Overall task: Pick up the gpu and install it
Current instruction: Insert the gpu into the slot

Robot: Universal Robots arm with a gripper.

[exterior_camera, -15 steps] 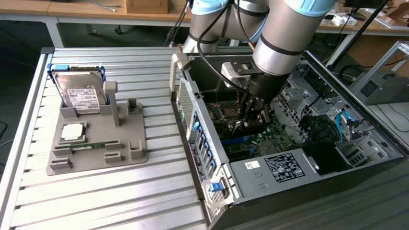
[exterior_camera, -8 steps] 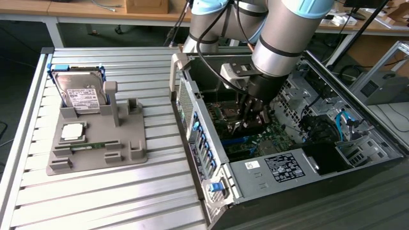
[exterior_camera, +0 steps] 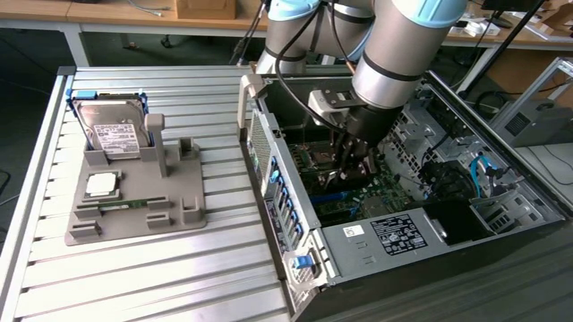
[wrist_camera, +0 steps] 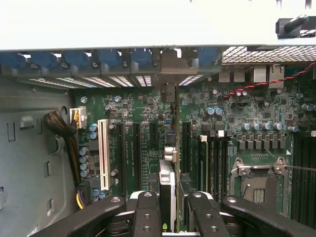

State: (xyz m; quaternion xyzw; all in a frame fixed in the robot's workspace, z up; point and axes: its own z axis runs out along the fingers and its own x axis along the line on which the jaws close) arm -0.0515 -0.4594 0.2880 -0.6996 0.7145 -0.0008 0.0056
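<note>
Seen edge-on in the wrist view, the gpu is a thin dark card standing upright over the motherboard. Its silver bracket reaches up to the rear slot openings of the case. My gripper is shut on the card's top edge, with one black finger on each side. In the exterior view my gripper is lowered deep inside the open computer case, and the gpu sits just above the board's expansion slots.
A grey fixture tray on the slatted table holds a hard drive, a processor and a green memory stick. Around the card are the case walls, a white slot, a cable bundle and the power supply.
</note>
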